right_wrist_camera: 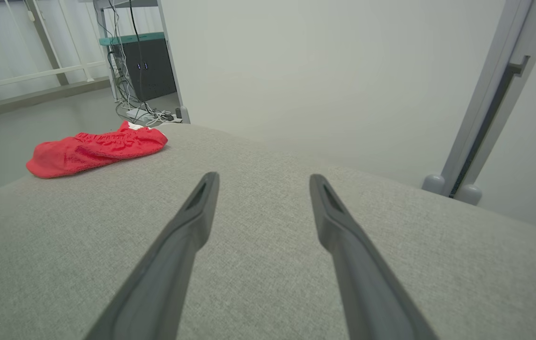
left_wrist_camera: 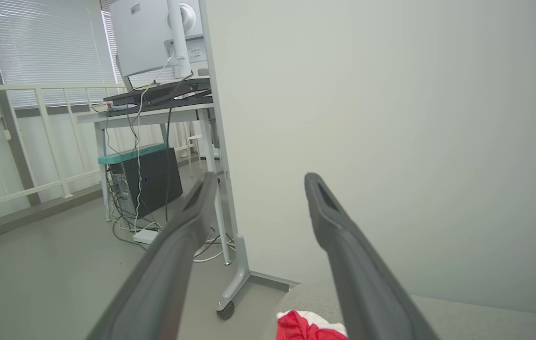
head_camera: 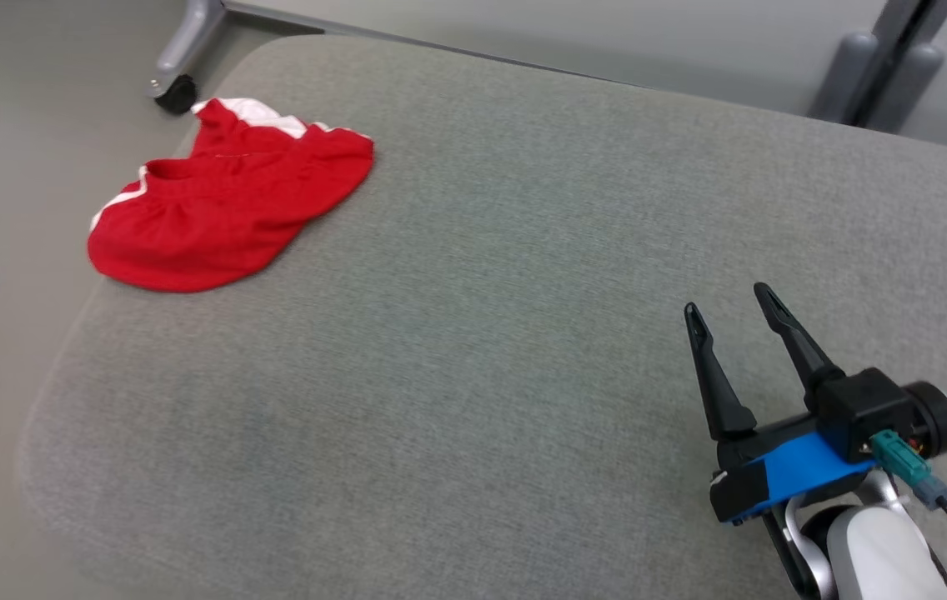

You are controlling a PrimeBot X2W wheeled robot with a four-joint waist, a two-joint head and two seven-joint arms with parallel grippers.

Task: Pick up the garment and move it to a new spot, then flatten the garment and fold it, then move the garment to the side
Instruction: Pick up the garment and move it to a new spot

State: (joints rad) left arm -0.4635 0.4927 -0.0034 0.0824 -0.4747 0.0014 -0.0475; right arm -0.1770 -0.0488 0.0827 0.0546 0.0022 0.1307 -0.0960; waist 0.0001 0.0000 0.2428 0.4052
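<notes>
Head view showed the red garment [head_camera: 223, 208] crumpled at the far left corner of the grey table [head_camera: 523, 292]. The right pincer [head_camera: 726, 298] hovered near right, well apart from it, fingers spread and empty. The left pincer [left_wrist_camera: 261, 178], fingers also spread, held nothing.
</notes>
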